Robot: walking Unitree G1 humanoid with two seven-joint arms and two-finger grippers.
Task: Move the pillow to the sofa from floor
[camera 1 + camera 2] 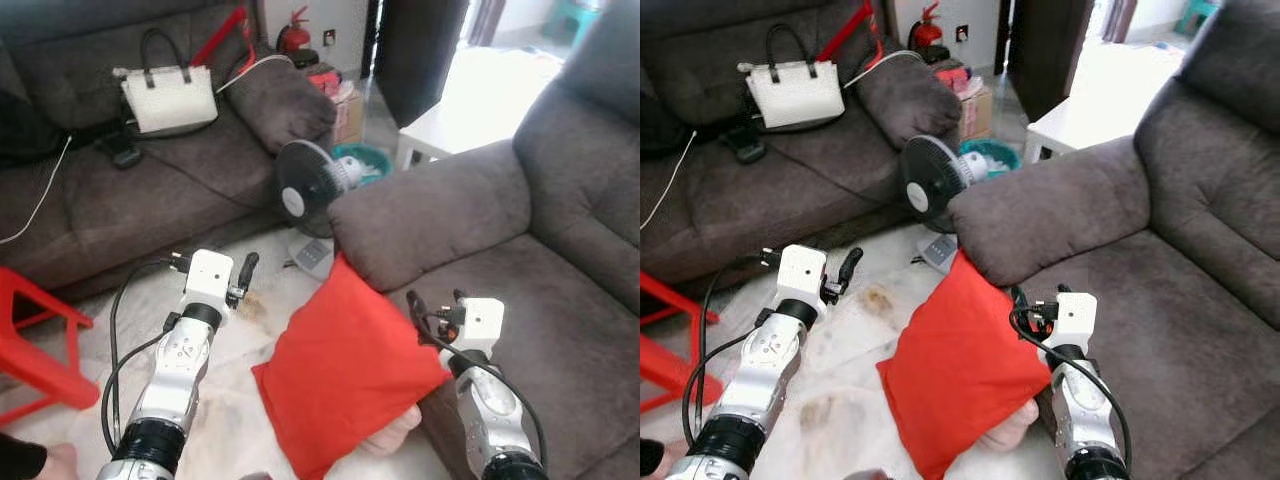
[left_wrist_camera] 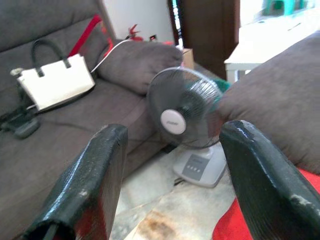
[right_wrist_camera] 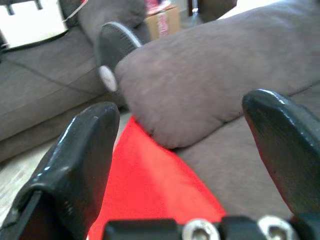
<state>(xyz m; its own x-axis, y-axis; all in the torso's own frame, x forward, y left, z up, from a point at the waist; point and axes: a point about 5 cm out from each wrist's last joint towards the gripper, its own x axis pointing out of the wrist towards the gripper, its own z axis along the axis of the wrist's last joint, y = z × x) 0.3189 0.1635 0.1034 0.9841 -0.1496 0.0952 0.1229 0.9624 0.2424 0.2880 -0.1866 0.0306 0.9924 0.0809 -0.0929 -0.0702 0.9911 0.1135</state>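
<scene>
The red pillow (image 1: 345, 370) stands tilted on the floor, leaning against the front of the grey sofa (image 1: 540, 310) below its armrest (image 1: 430, 220). Under the pillow's lower corner shows a person's hand (image 1: 395, 436). My right gripper (image 1: 436, 300) is open at the pillow's upper right edge, over the front of the sofa seat. In the right wrist view the pillow (image 3: 150, 185) lies low between the spread fingers (image 3: 80, 150). My left gripper (image 1: 241, 268) is open above the floor left of the pillow, with nothing between its fingers (image 2: 95, 175).
A standing fan (image 1: 305, 190) is on the floor just behind the pillow. A second grey sofa (image 1: 150, 190) at the left carries a white handbag (image 1: 168, 95). A red stool (image 1: 35, 345) stands at the far left, and a white table (image 1: 445, 125) behind the armrest.
</scene>
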